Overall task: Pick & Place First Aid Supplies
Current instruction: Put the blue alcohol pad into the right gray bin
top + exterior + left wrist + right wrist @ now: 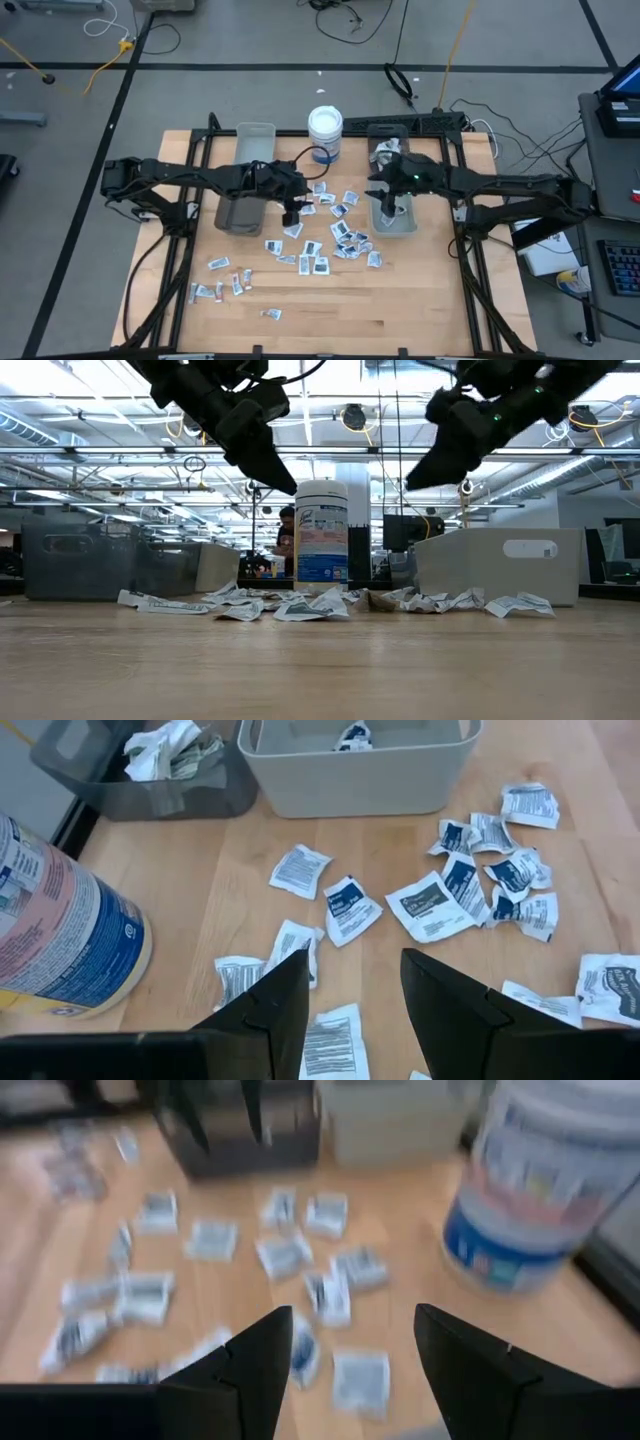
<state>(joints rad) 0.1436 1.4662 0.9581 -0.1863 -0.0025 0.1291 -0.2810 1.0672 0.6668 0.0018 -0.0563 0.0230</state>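
- The first aid supplies [335,238] lay scattered on the wooden table [420,300], mostly between the two bins
- The left gripper [291,213] hung above the packets beside the dark bin [241,213], fingers apart and empty
- The right gripper [389,208] hovered over the light bin [398,226], fingers wide and empty

The left gripper [352,995] hangs with fingers parted over scattered white packets [433,906] on the wooden table [220,910]. Beyond the packets stands a light grey bin [360,770], one packet inside; beside it, a dark bin [140,780] holds crumpled wrappers.
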